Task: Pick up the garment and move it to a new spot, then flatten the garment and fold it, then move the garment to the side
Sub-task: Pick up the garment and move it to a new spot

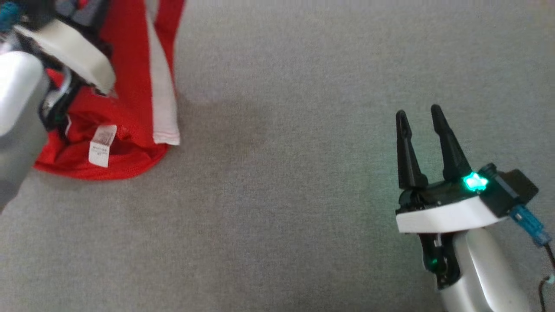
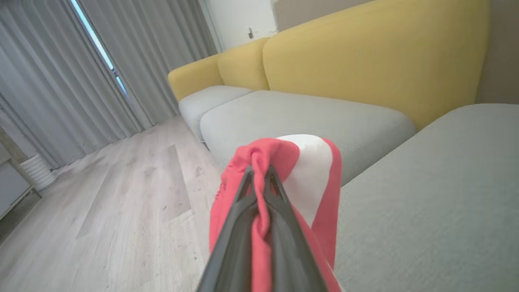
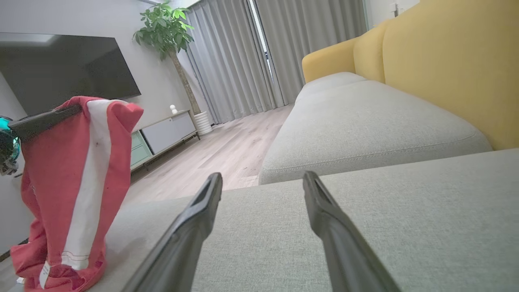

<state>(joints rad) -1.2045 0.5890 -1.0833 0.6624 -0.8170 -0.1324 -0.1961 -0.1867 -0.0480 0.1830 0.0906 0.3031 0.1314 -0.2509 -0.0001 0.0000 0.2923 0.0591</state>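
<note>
Gripping a bunched edge of the red and white garment (image 2: 312, 174), the left pincer (image 2: 259, 172) is clamped tight on it, and the garment hangs down from the pincer's tips with its lower folds resting on the grey cushion (image 1: 303, 195); this looks like the pick-up step. The right pincer (image 1: 418, 112) has its jaws spread wide and holds nothing, well apart from the garment. The next move likely calls for lifting the garment clear of the cushion and carrying it to a new spot.
</note>
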